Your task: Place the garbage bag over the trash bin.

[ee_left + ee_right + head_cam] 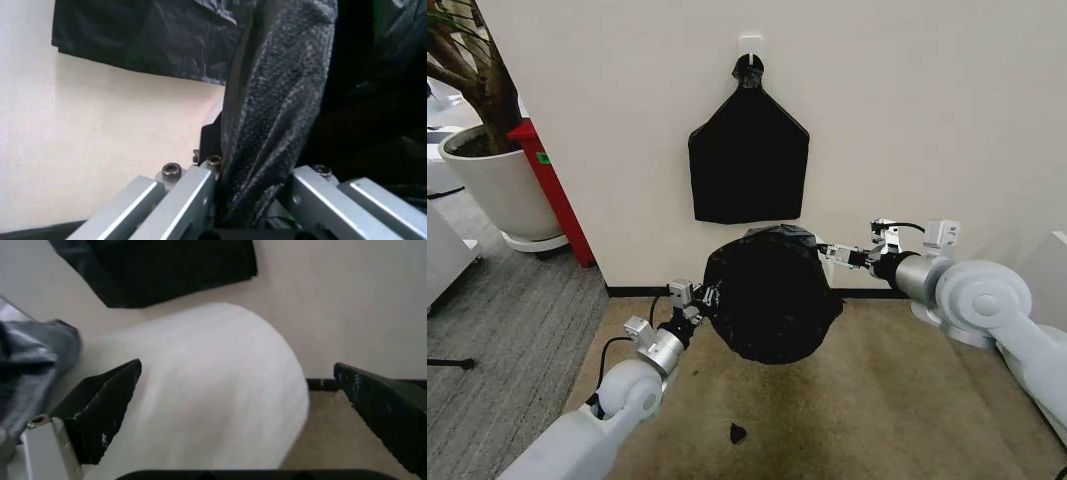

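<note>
Draping step, judged near its end; garbage bag (770, 295), glossy, wrinkled black, bulges over the spot low by the wall where the trash bin (213, 390) stands; left gripper (699, 300) is clamped on a bag fold; right gripper (837, 254), fingers apart, straddles the pale bin wall; next move calls for tugging film down evenly.

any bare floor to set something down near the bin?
Free: tan carpet in front of the garbage bag, between both arms, apart from a small black scrap. Crowded: the wall side, with left pincer shut on the bag, right pincer open at its other edge.
</note>
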### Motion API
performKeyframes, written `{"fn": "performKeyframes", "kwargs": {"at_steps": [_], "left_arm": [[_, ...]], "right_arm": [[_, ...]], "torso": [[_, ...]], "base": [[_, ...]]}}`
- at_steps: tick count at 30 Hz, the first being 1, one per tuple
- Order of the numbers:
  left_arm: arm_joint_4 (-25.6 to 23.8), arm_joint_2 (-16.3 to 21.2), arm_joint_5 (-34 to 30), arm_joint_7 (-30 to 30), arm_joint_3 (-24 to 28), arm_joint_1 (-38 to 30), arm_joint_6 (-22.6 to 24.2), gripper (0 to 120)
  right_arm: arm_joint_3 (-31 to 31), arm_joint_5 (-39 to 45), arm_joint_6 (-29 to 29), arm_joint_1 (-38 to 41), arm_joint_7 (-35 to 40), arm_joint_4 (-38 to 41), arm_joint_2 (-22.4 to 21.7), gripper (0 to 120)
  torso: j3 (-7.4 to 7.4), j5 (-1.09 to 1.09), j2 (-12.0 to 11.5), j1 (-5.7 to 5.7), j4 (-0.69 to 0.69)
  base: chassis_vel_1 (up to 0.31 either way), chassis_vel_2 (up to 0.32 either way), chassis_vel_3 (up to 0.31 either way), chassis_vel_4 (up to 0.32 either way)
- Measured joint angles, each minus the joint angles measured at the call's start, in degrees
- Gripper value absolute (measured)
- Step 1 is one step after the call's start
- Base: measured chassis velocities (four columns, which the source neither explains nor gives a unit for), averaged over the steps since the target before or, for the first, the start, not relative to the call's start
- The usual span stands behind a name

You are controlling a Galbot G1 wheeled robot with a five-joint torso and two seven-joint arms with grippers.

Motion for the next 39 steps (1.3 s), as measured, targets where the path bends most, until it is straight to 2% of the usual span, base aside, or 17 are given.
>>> {"fn": "performKeyframes", "kwargs": {"at_steps": [5, 8, 15, 21, 30, 39], "left_arm": [[-0.20, 0.06, -0.57, -0.02, -0.30, 0.78, 0.25, 0], [-0.20, 0.12, -0.42, -0.03, -0.32, 1.05, 0.36, 0], [-0.10, 0.09, 0.75, 0.30, -0.05, 0.92, 0.37, 0], [-0.12, 0.03, 0.78, 0.49, 0.00, 0.69, 0.32, 0], [-1.21, 0.33, 0.43, 1.44, -0.16, 1.53, 0.30, 0], [-1.28, 0.23, 0.18, 1.72, -0.17, 1.65, 0.32, 0]], "right_arm": [[1.80, 0.58, 1.59, -1.30, 0.54, 1.57, -0.41, 100], [3.44, 4.21, 2.41, -0.92, 0.86, 2.91, -0.95, 100], [1.60, 11.93, 2.57, 3.26, 4.11, 5.80, -0.07, 100], [-1.63, 8.51, 1.82, 1.39, 4.63, 4.61, 1.23, 100], [-1.30, 6.44, 2.27, 1.38, 4.55, -1.11, 2.47, 100], [-0.73, 6.96, 3.61, -0.53, 4.69, 2.11, 2.15, 100]], "torso": [[0.00, 0.01, 0.00, 0.00, 0.00], [0.00, 0.00, 0.00, 0.00, -0.02], [0.00, -0.02, 0.00, 0.00, 0.00], [0.00, 0.00, 0.00, 0.00, 0.00], [0.00, -0.01, 0.00, 0.00, 0.00], [0.00, 0.00, 0.00, 0.00, 0.00]], "base": [[0.000, 0.000, 0.000, 0.000], [0.000, 0.000, 0.000, 0.000], [0.000, 0.000, 0.000, 0.000], [0.000, 0.000, 0.000, 0.000], [0.000, 0.000, 0.000, 0.000], [0.000, 0.000, 0.000, 0.000]]}}
